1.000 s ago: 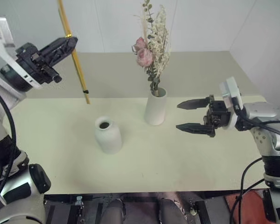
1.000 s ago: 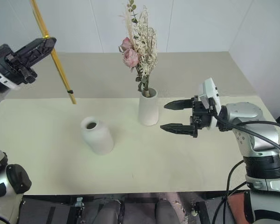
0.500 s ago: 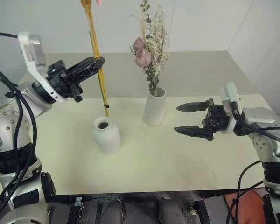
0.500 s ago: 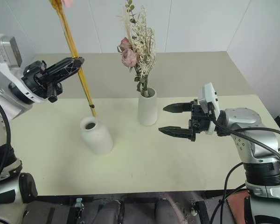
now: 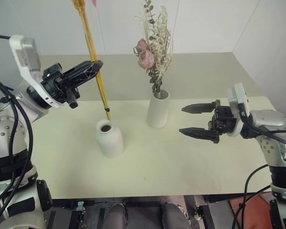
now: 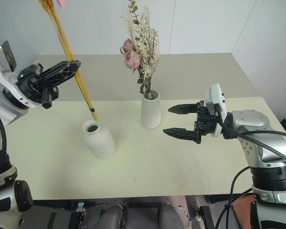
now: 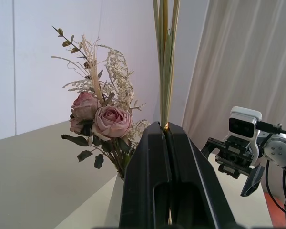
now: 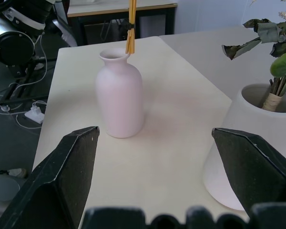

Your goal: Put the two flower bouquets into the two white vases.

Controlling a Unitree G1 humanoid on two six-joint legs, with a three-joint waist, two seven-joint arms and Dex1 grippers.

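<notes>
My left gripper (image 5: 96,64) is closed on the wheat bunch (image 5: 93,50), whose lower end hangs just above the bottle vase (image 5: 108,138). My right gripper (image 5: 196,119) is wide open and empty, beside the tall vase (image 5: 158,109) holding the rose bouquet (image 5: 154,45). I count two vases and two bouquets.

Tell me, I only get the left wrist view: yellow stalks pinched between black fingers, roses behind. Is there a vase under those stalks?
Observer: Yes. The short vase stands on the table, and the wheat bunch ends just above its mouth, not yet inside.
Operator: Where is it relative to the roses?
Observer: The rose bouquet fills the tall vase, which stands to the robot's right of the short one.
Operator: And the other hand?
Observer: The right gripper hangs open and empty beside the tall vase.
</notes>
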